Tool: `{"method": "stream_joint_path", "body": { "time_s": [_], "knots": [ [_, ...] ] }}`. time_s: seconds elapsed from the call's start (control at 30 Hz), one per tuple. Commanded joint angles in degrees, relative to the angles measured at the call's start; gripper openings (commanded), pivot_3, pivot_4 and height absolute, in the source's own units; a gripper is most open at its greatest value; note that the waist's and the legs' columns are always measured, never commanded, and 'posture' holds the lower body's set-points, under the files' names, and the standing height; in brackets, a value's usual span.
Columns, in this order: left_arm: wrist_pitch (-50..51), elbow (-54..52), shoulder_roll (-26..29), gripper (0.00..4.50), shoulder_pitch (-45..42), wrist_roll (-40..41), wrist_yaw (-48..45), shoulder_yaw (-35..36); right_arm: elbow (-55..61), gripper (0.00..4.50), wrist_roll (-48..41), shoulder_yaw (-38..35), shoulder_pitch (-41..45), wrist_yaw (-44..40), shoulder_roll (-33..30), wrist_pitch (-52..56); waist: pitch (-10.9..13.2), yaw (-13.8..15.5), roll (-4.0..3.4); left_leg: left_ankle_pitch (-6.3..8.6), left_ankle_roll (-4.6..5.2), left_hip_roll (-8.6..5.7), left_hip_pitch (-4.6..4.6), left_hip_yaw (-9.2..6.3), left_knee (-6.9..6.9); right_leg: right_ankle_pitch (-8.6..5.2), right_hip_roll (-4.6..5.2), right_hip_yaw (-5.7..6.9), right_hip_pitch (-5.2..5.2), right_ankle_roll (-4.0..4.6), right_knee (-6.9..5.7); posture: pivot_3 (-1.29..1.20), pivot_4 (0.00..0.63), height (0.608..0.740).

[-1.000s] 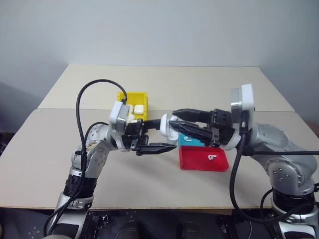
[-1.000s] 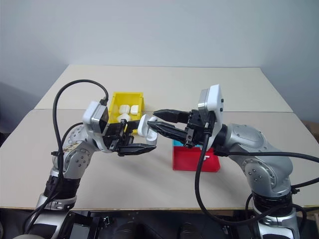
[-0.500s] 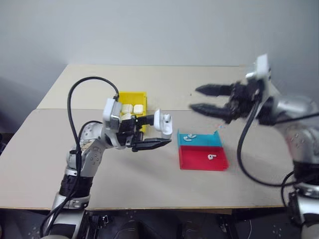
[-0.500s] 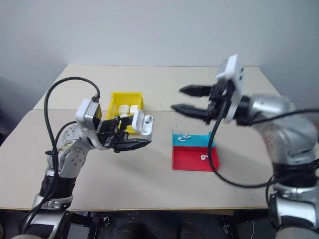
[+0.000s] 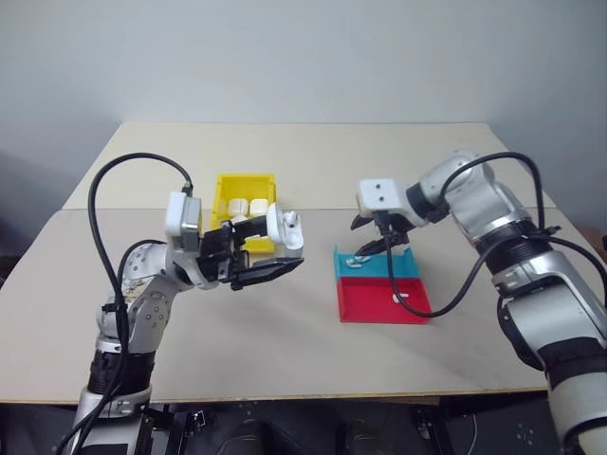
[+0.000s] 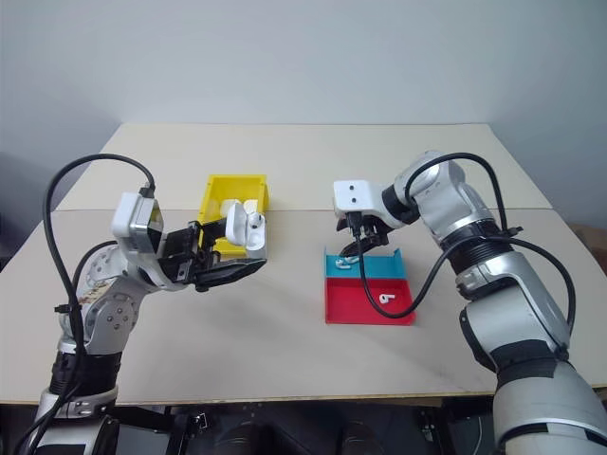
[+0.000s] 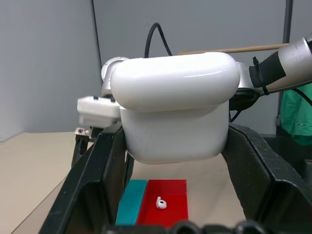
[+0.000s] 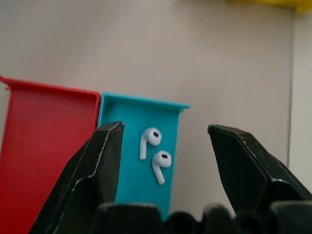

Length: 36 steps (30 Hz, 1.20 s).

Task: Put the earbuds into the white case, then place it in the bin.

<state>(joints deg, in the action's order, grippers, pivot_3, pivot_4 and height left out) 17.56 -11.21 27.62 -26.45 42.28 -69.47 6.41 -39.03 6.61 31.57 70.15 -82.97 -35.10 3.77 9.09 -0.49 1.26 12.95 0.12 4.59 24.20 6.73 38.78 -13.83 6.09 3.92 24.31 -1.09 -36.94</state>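
On the counter (image 5: 285,351): bin (image 5: 246,187) at left with cases (image 5: 248,206) inside, two-part tray (image 5: 379,287) to its right. In the tray's far half, two earbuds (image 8: 155,153) side by side; in its near half, one earbud (image 5: 400,299). Above, between bin and tray, case (image 5: 286,228) in left end effector (image 5: 275,254); right end effector (image 5: 379,239) over the tray's far half.

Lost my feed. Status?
Left gripper shut on open white case. Right gripper open above two earbuds in teal tray. Nothing blocking.

Silver jointed arms, black looping cables, white wrist boxes, apparently smooth black jaws
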Motion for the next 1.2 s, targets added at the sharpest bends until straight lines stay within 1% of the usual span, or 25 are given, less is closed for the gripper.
{"method": "stream_joint_path", "body": {
  "time_s": [0.03,0.17,0.3,0.53,0.67,0.83,1.2],
  "knots": [
    [-0.10,-3.06,0.78,2.76,0.60,1.73,0.85,1.56,-1.55,3.27,3.07,0.55,1.03,-1.13,1.30,-0.78,0.00,-0.04,-0.01,0.00,0.00,0.00,0.00,0.00,0.00,0.00,0.00,0.00,0.01,0.00,-0.02,0.00,0.150,0.740],
    [0.24,-4.13,1.40,2.76,1.34,2.39,1.44,1.87,-6.10,3.27,6.23,0.76,3.02,0.87,5.67,3.49,0.01,-0.37,-0.02,-0.02,-0.03,0.01,-0.03,0.00,-0.03,0.00,-0.01,-0.01,0.02,0.00,-0.07,0.00,0.150,0.740],
    [0.36,-4.35,1.73,2.76,1.13,2.54,1.98,1.80,-10.16,3.27,10.25,1.72,5.05,2.27,8.34,5.04,0.02,-0.33,-0.03,-0.06,-0.11,0.03,-0.02,0.01,-0.04,0.00,-0.03,-0.01,0.04,0.01,-0.08,0.00,0.150,0.740],
    [0.49,-4.93,2.10,2.76,1.40,2.84,2.62,1.55,-15.65,3.27,14.05,2.08,7.49,2.59,12.44,7.84,0.02,-0.35,-0.04,-0.06,-0.11,0.02,-0.02,0.01,-0.05,0.00,-0.03,-0.01,0.03,0.01,-0.10,0.00,0.150,0.740],
    [0.49,-5.14,2.10,2.76,1.44,2.96,3.04,1.21,-18.48,3.27,16.19,2.18,7.96,4.34,14.83,9.27,0.02,-0.36,-0.04,-0.07,-0.12,0.02,-0.02,0.01,-0.04,0.00,-0.03,-0.01,0.03,0.01,-0.11,0.00,0.150,0.740],
    [0.54,-5.34,2.17,2.76,1.35,3.05,3.21,1.11,-20.30,3.27,17.98,2.08,8.37,4.81,16.41,10.07,0.03,-0.36,-0.05,-0.08,-0.13,0.02,-0.01,0.01,-0.05,0.01,-0.03,-0.01,0.03,0.01,-0.12,0.00,0.150,0.740],
    [1.18,-6.59,2.76,2.76,2.25,3.74,3.48,1.39,-22.64,3.27,19.88,1.57,7.68,7.54,17.44,9.43,0.02,-0.44,-0.05,-0.08,-0.14,0.03,-0.06,0.00,-0.05,0.00,-0.03,-0.01,0.00,0.01,-0.12,0.00,0.150,0.740]
  ]
}}
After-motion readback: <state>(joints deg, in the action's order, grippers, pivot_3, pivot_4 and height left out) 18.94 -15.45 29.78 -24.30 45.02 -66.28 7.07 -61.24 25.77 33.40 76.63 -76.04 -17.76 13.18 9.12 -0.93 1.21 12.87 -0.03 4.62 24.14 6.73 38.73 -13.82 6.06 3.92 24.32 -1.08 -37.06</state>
